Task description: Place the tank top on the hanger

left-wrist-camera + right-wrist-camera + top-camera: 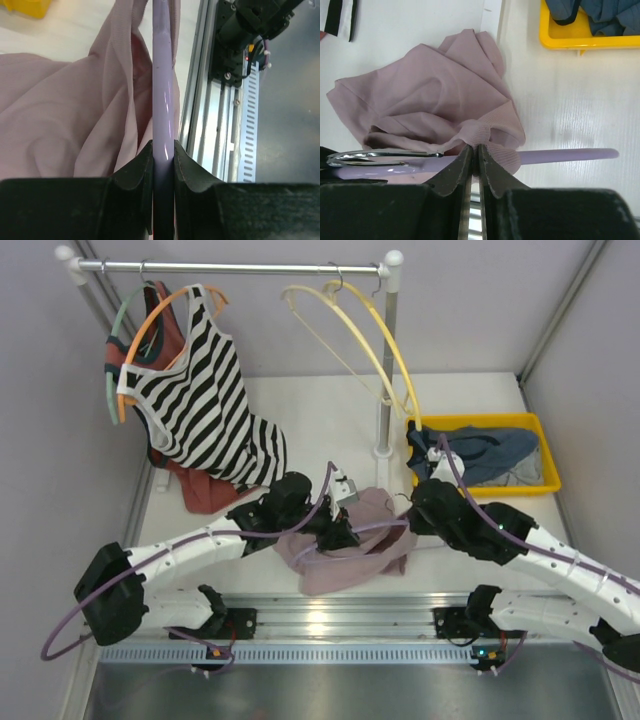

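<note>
The dusty pink tank top (350, 540) lies bunched on the table between my two arms. The lavender hanger (162, 85) runs through it. My left gripper (340, 530) is shut on the hanger's arm (163, 150), with pink fabric (60, 110) draped to its left. My right gripper (415, 512) is shut on a fold of the tank top (475, 132), just above the hanger's bar (565, 155). The hanger's metal hook (370, 157) shows at the left of the right wrist view.
A clothes rail (240, 268) at the back holds a striped top (200, 400) on an orange hanger and two pale yellow hangers (370, 340). A yellow bin (545, 455) with blue-grey clothes stands at the right. A metal rail (330, 615) runs along the near edge.
</note>
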Robot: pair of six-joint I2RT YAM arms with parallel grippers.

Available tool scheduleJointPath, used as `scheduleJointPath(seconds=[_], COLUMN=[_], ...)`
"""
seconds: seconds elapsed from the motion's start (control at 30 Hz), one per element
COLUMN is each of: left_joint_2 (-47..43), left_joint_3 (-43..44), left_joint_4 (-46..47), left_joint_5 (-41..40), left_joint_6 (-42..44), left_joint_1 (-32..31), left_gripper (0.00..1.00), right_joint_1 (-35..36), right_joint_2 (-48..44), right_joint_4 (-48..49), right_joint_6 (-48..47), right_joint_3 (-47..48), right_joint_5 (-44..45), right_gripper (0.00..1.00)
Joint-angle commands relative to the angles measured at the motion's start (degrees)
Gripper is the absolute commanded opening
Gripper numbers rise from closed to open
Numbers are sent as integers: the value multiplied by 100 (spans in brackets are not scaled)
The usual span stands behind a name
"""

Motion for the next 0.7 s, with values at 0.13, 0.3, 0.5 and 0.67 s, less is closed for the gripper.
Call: scheduleJointPath(seconds=[0.13, 0.3, 0.5, 0.67], left_joint_2=[297, 745, 1009, 1132], left_joint_3=[-386, -413, -299, -141], left_joint_4=[2317, 2617, 2741, 2591], left_joint_5=[-327, -460, -513, -407], left_joint_6=[-671, -1013, -1199, -1182], left_joint_1=[-81, -98, -125, -186], left_gripper=[0, 0, 0, 0], right_joint_1=[-37, -29, 24, 24], right_joint_2=[-504, -1023, -1016, -655], right_joint_4=[621, 1095, 1720, 1913], right_joint_6=[32, -231, -574, -741], right_joint_3=[-502, -863, -1092, -1048], right_joint_5=[274, 29, -139, 89], right_gripper=[31, 43, 47, 48])
